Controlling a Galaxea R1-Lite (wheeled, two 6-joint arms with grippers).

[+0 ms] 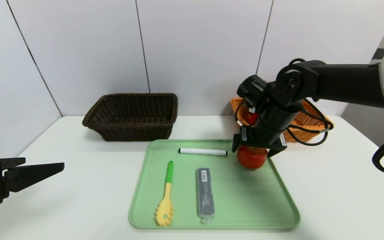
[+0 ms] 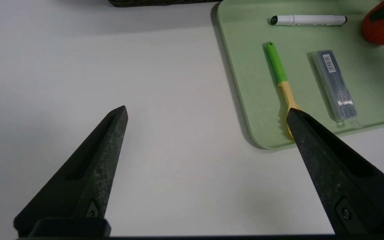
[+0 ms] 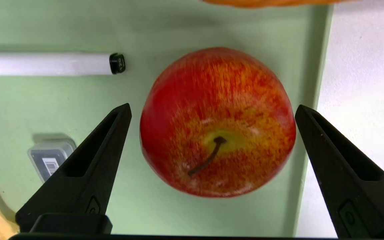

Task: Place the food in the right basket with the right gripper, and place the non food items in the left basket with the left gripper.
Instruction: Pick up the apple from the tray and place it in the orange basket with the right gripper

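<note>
My right gripper [image 1: 254, 149] hangs pointing steeply down over the apple [image 1: 252, 157], its fingers spread wide with one on each side of the fruit. In the right wrist view the apple [image 3: 217, 123] sits between the two fingertips [image 3: 120, 116] with a gap showing only on the left side, so I am not gripping it (the stem faces up toward my camera). The apple rests on the green tray [image 1: 245, 213], close to the tray's right edge and toward its far end.

The marker [image 1: 202, 152] lies just to the left of the apple, crosswise along the far part of the tray, apart from it. Nearer to me lie the pasta spoon [image 1: 166, 195] with its green handle and yellow head, and beside it on the right the grey case [image 1: 205, 193] with a barcode label; both run lengthwise.

The dark brown basket [image 1: 132, 115] stands on the white table [image 1: 62, 200] beyond the tray's left corner. The orange basket [image 1: 307, 125] stands beyond the tray's right corner, partly hidden behind my right arm.

My left gripper [image 1: 33, 171] is parked at the left above the bare table, well apart from the tray, its fingers [image 2: 108, 140] spread wide with nothing between them.
</note>
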